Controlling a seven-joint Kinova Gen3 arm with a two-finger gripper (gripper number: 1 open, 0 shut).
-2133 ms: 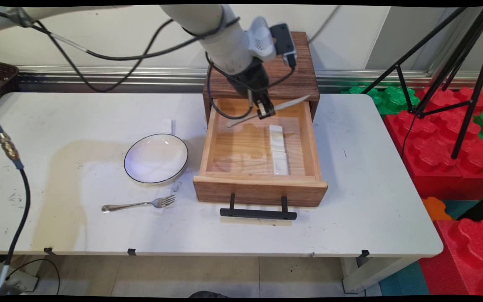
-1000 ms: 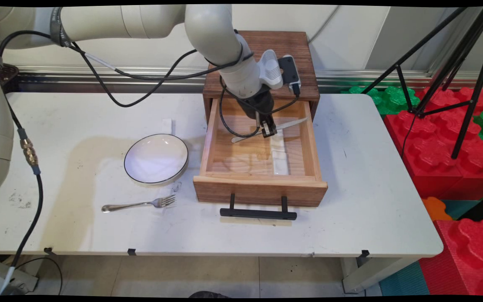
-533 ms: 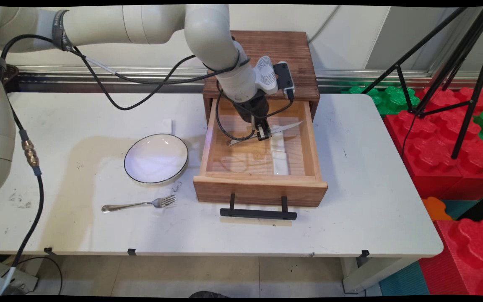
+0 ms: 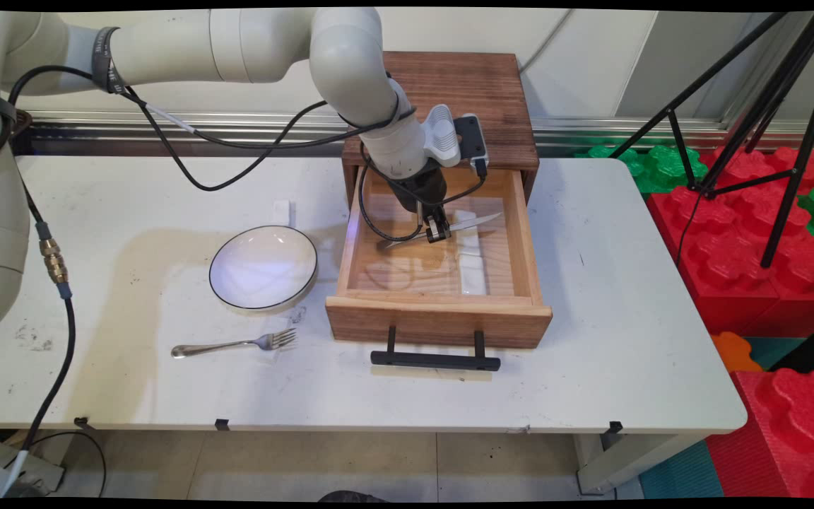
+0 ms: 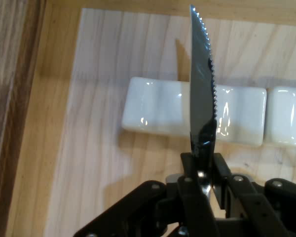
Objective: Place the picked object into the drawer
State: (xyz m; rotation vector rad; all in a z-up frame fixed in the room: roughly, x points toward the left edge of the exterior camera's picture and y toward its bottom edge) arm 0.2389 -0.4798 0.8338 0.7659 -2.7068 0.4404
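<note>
Nearest, a fork (image 4: pixel 234 345) lies toward the table's (image 4: pixel 626 353) front edge with a white bowl (image 4: pixel 263 267) just behind it; both sit left of the open wooden drawer (image 4: pixel 437 322). Inside the drawer, the gripper (image 4: pixel 438 231) is clamped on a serrated knife (image 4: pixel 442 230) around its middle, blade pointing toward the drawer's right wall, held level just above two white ceramic rests (image 5: pixel 187 117) lying end to end on the drawer floor. From where I stand, doing this well seems to mean keeping the blade level and clear of the drawer's walls. Farther back, the drawer's dark cabinet (image 4: pixel 463 85) stands at the table's back edge.
</note>
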